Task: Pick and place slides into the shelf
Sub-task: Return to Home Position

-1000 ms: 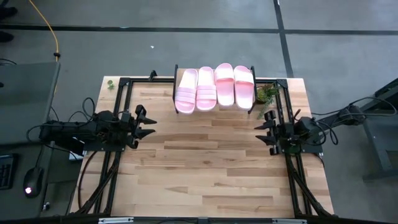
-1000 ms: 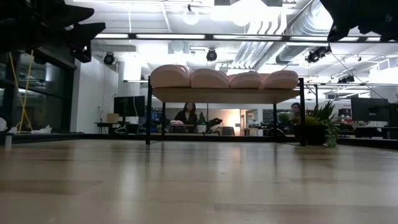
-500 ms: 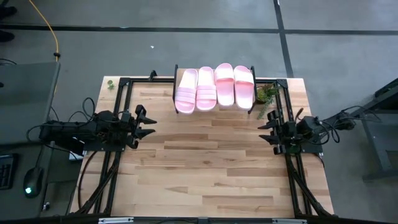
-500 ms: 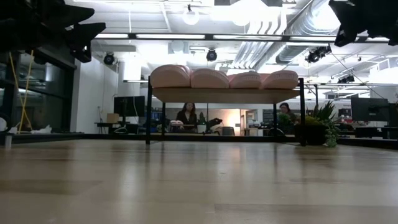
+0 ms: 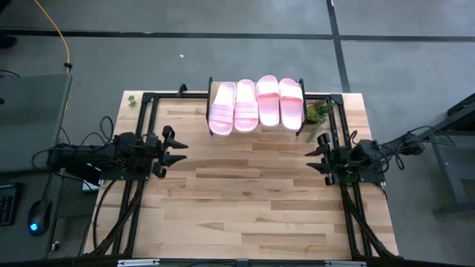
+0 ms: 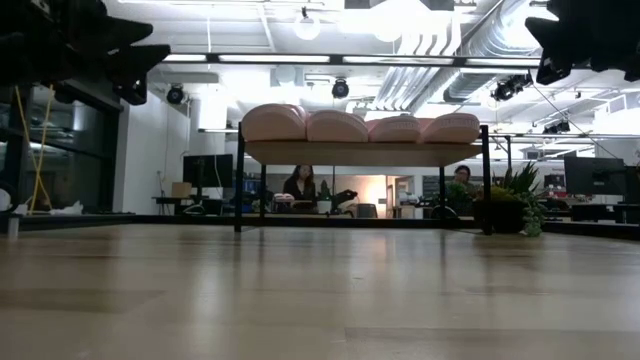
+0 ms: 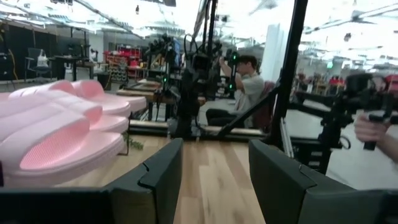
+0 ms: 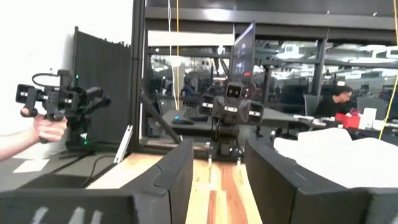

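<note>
Four pale pink slides (image 5: 256,104) lie side by side on the top plank of the shelf (image 5: 300,127), a low rack with black legs at the table's far edge. They show from the end in the low view (image 6: 360,127) and at the side in the left wrist view (image 7: 59,124). My left gripper (image 5: 178,150) hovers open at the table's left side, raised above it. My right gripper (image 5: 315,158) hovers open at the right side, also raised. Each points toward the table's middle and holds nothing.
A small green plant (image 5: 319,113) stands just right of the shelf, seen also in the low view (image 6: 515,195). Black frame rails (image 5: 145,126) run along both sides of the table. A person's hand holding a controller shows beyond the table (image 8: 43,124). People sit in the room behind.
My right gripper has drifted a little toward the table's near edge and stayed open. The left arm and the slides have kept still.
</note>
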